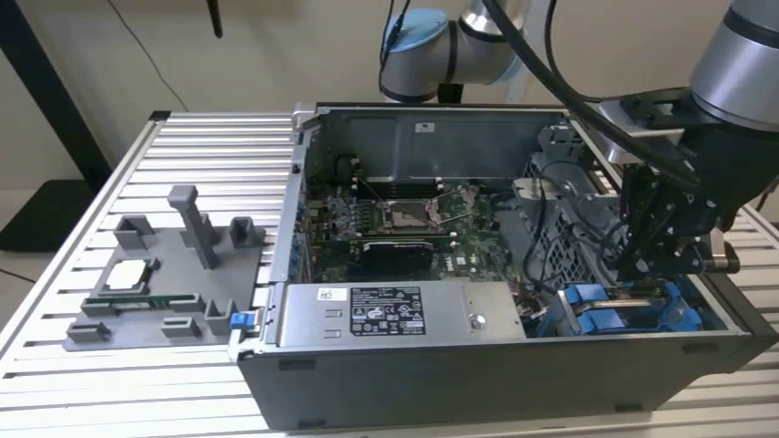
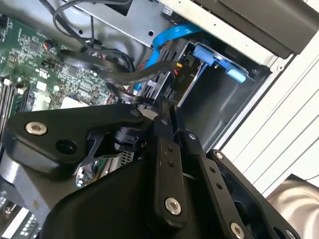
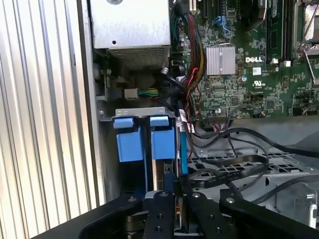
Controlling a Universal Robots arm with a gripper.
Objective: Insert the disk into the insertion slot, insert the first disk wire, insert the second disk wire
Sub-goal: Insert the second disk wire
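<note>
- The gripper (image 1: pixel 641 274) hangs inside the open computer case (image 1: pixel 487 383), right over the insertion slot (image 1: pixel 627 310) at the corner on the exterior view's right.
- In the first wrist view, the gripper (image 3: pixel 177 191) has its black fingers (image 3: pixel 159 209) drawn close together on something thin and dark, perhaps a wire (image 3: pixel 234 167), though the held thing is hard to make out.
- The disk (image 3: pixel 159 172) seems to sit edge-up in the slot, just beside the fingers, with two blue tabs (image 3: pixel 132 139) side by side on the metal cage.
- One flat blue cable (image 2: pixel 172 35) curls above the slot in the second wrist view, and several black wires loop near it.
- One circuit board (image 1: pixel 402 228) lies on the case floor, and one power box (image 1: pixel 389 315) with a label sits along the near wall.
- The arm (image 1: pixel 742 64) comes down from above on the exterior view's right, its wrist pointing steeply down into the case.
- The case stands on a ribbed counter (image 1: pixel 146 383) next to one grey tray (image 1: pixel 159 274) of parts.
</note>
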